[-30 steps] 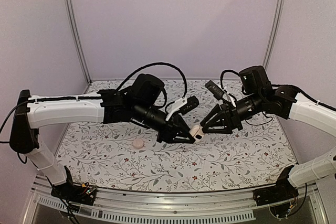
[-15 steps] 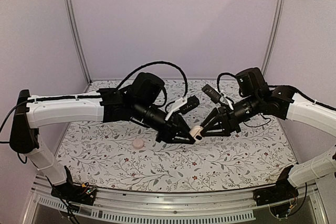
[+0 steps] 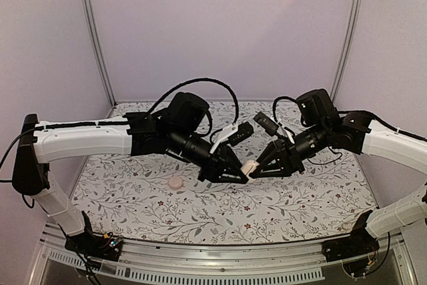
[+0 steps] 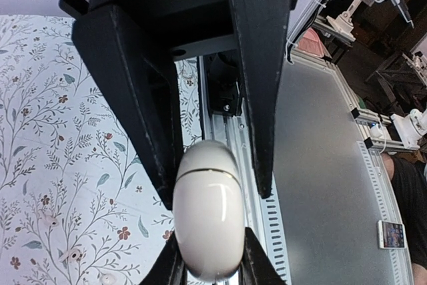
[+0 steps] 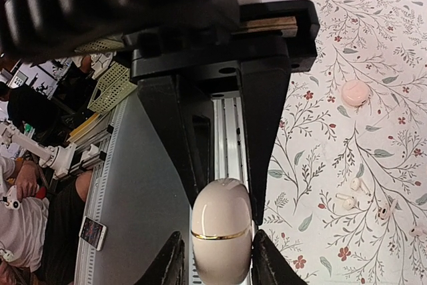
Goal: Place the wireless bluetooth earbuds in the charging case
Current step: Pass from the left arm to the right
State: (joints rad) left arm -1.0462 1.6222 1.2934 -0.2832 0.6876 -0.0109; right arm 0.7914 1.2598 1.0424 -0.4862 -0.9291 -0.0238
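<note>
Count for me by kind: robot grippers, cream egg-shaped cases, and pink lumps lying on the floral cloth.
Grippers: 2, left gripper and right gripper
Cream case: 1
Pink lump: 1
Total: 4

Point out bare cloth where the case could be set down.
Free: the near-right cloth, between the right gripper and the front rail; also the near strip in front of the pink lump. Crowded: the middle, where the left gripper meets the right at the charging case, with small white earbuds lying nearby.
</note>
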